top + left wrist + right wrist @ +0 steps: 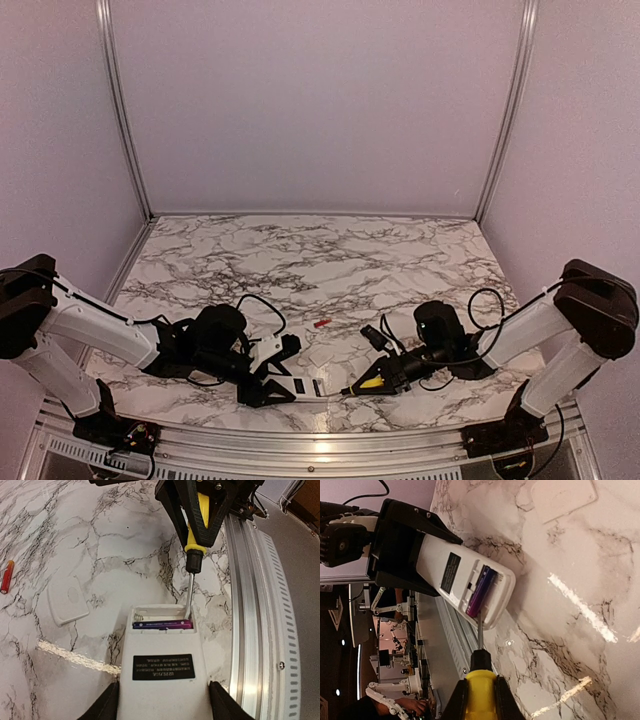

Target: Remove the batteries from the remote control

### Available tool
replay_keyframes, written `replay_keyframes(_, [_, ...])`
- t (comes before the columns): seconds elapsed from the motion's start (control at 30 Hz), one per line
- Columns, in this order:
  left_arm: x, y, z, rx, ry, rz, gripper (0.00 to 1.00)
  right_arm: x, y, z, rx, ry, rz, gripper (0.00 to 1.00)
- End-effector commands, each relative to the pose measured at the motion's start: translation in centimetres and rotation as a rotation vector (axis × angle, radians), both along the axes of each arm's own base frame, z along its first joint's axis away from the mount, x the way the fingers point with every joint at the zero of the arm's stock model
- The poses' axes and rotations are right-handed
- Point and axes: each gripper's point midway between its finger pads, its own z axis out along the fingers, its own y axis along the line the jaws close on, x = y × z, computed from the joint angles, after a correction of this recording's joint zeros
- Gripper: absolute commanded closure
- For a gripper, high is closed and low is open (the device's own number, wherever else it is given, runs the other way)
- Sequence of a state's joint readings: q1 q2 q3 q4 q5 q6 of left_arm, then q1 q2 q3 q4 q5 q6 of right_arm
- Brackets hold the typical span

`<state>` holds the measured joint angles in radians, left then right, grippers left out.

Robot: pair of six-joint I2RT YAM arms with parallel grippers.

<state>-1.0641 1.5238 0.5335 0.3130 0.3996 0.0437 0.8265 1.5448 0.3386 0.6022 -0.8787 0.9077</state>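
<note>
The white remote control (162,670) is held back-up above the table near its front edge, and my left gripper (162,711) is shut on its sides. Its battery compartment is uncovered. A dark blue-purple battery (162,624) sits in the near slot, and the far slot shows a bare spring. My right gripper (480,707) is shut on a yellow-handled screwdriver (480,687), whose metal tip reaches into the compartment at the battery's right end (481,591). A red battery (321,323) lies loose on the marble, away from both grippers. From above, the remote control (300,386) sits between the two grippers.
A small squarish white cover (67,600) rests flat on the marble behind the remote. The aluminium rail (250,605) of the table's front edge runs close along the remote's right side. Walls close in the table on three sides.
</note>
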Motion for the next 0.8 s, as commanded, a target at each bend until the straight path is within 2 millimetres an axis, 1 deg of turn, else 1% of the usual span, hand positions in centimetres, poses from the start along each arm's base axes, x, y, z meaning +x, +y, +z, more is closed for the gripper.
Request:
replay_keyframes(0.0, [-0.1,-0.9,1.3,-0.065,-0.006,-0.011,1.00,0.5,0.1,-0.7,-0.066,-0.082,0.008,1.00])
replay_keyframes(0.1, [-0.6,-1.2,1.7,-0.094,0.012,-0.030,1.00,1.3,0.5,0.6,-0.028,-0.159,0.001,1.00])
replay_keyframes(0.23, [-1.0,-1.6,2.6,-0.135,0.072,-0.022,1.00,1.6,1.0,2.5,0.045,-0.227,0.000,1.00])
replay_keyframes(0.43, [-1.3,-1.8,2.9,-0.155,0.105,-0.027,1.00,0.3,0.8,4.4,0.160,-0.237,0.034,1.00])
replay_keyframes(0.5, [-1.4,-1.9,3.1,-0.168,0.113,-0.033,1.00,-0.1,0.3,4.6,0.179,-0.248,0.030,1.00])
replay_keyframes(0.67, [-1.8,-2.1,3.1,-0.176,0.143,-0.047,1.00,-0.2,-0.4,5.0,0.194,-0.295,0.004,1.00])
replay_keyframes(0.77, [-1.7,-2.3,3.1,-0.171,0.145,-0.048,1.00,-0.2,-0.6,4.6,0.174,-0.291,0.002,1.00])
